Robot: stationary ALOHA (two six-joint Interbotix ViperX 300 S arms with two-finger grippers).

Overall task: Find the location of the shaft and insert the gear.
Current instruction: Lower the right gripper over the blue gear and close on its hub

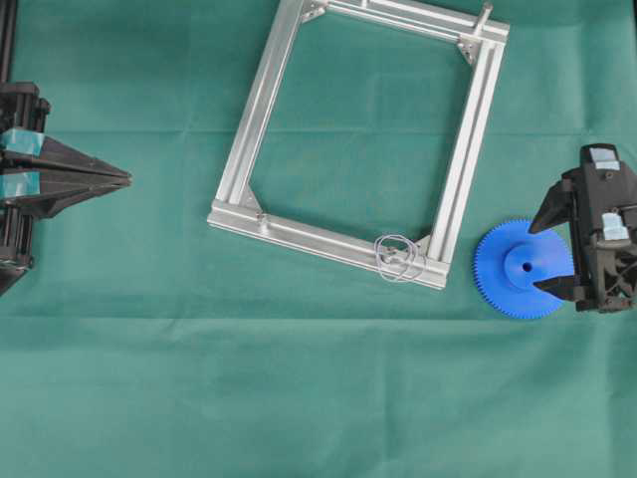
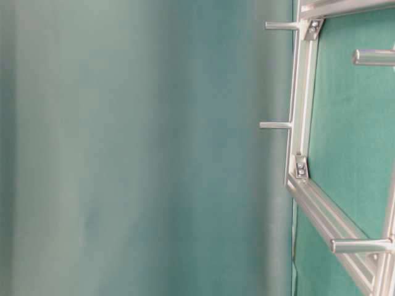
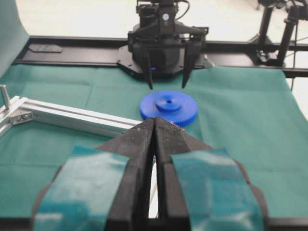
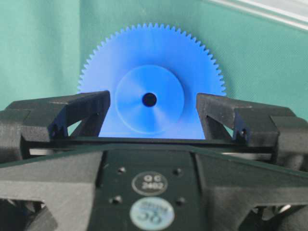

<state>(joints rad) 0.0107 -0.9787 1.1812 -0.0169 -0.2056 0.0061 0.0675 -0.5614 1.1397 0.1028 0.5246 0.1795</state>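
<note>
The blue gear lies flat on the green cloth at the right, hub up. My right gripper is open over it, one finger on each side of the raised hub; the right wrist view shows the gear between the spread fingers. The shaft, ringed by thin wire loops, stands at the near right corner of the aluminium frame, left of the gear. My left gripper is shut and empty at the far left; in its wrist view its tips point toward the gear.
The rectangular frame fills the middle of the cloth, with a bare pin at its far right corner. The table-level view shows several short pins sticking out from the frame bars.
</note>
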